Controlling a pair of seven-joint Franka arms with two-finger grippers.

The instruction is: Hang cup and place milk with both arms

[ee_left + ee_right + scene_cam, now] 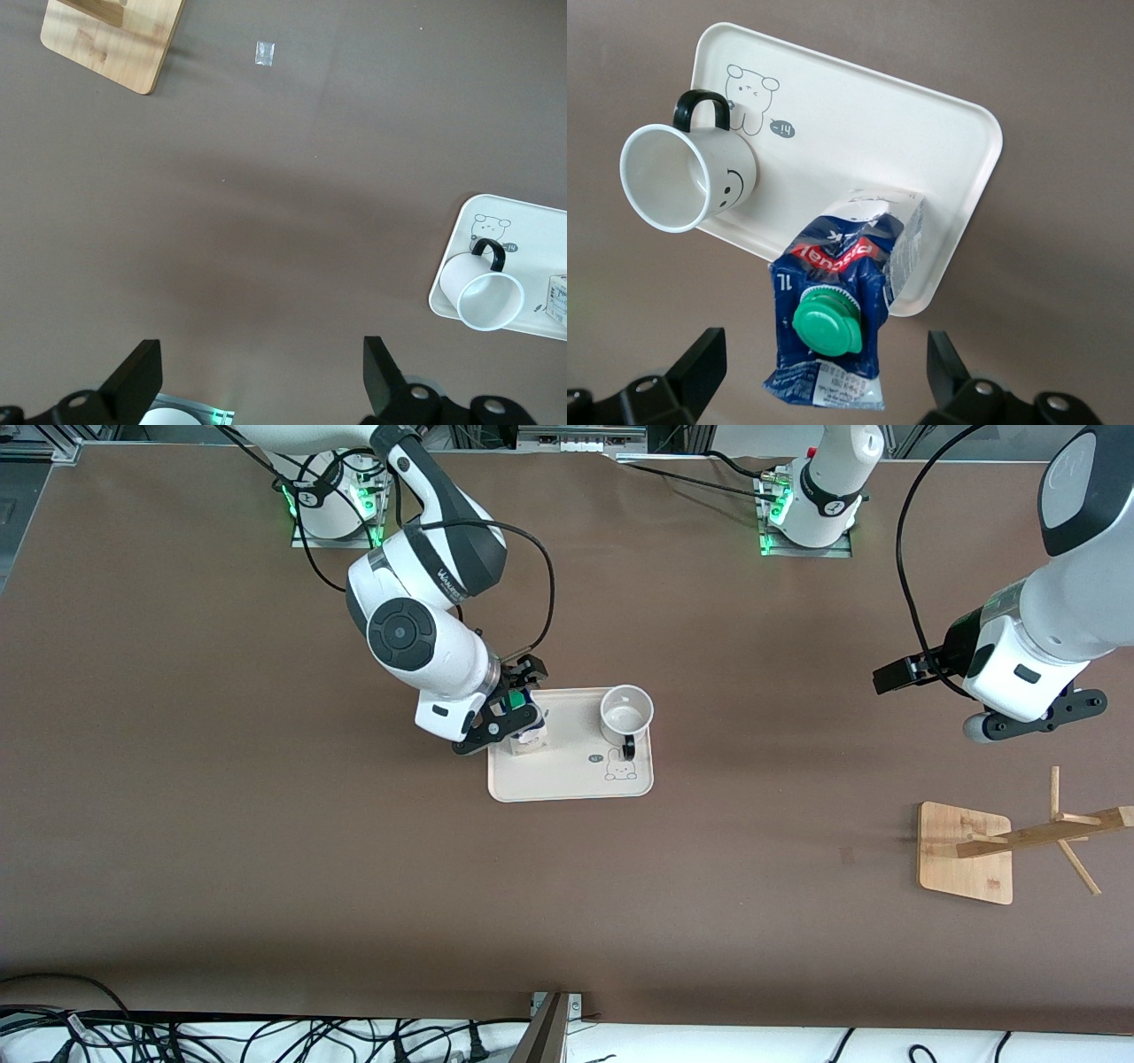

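Observation:
The milk carton (530,740) stands on a cream tray (576,775), at the tray's edge toward the right arm's end. Its blue top and green cap show in the right wrist view (833,292). My right gripper (516,707) is open just above the carton, one finger on each side of the top, not touching it (824,376). The white cup (626,710) stands upright on the same tray, with its black handle toward the front camera; its smiley shows in the right wrist view (687,177). My left gripper (1035,722) is open, empty and high over the table (260,381).
A wooden cup rack (966,852) with slanted pegs stands toward the left arm's end, nearer the front camera than the left gripper; its base also shows in the left wrist view (111,40). A small scrap of clear tape (265,53) lies on the brown table near it.

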